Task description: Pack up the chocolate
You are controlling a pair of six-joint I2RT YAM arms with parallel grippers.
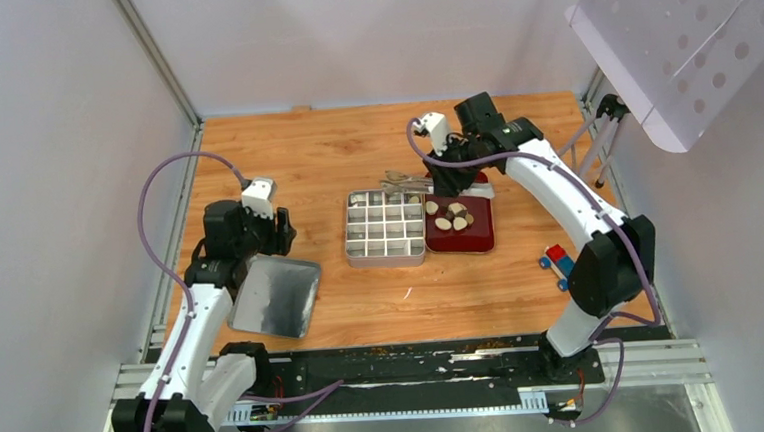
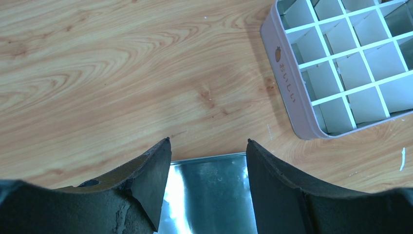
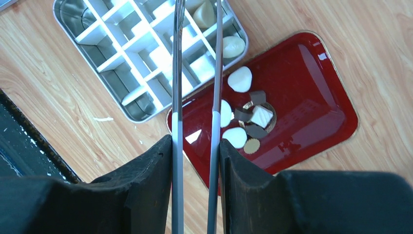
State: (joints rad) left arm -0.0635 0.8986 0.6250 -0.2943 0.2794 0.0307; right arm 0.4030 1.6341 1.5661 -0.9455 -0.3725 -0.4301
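Note:
The chocolate (image 3: 240, 79), several cream-white and dark brown pieces, lies in a cluster on the red tray (image 3: 311, 83); the cluster also shows in the top view (image 1: 452, 215). Two cream pieces (image 3: 233, 46) sit in compartments at the corner of the divided tin (image 3: 122, 48) nearest the tray. My right gripper (image 3: 196, 141) is shut on the metal tongs (image 3: 178, 87), whose arms reach out over that corner with one cream piece (image 3: 204, 13) between them; their tips are out of view. My left gripper (image 2: 208, 141) is open and empty above the tin's lid (image 2: 214, 195).
In the top view the tin (image 1: 386, 226) stands mid-table with the red tray (image 1: 480, 238) against its right side and the lid (image 1: 276, 298) to its left. A small red-and-blue block (image 1: 558, 260) lies at the right. A perforated white panel (image 1: 688, 37) hangs at the upper right.

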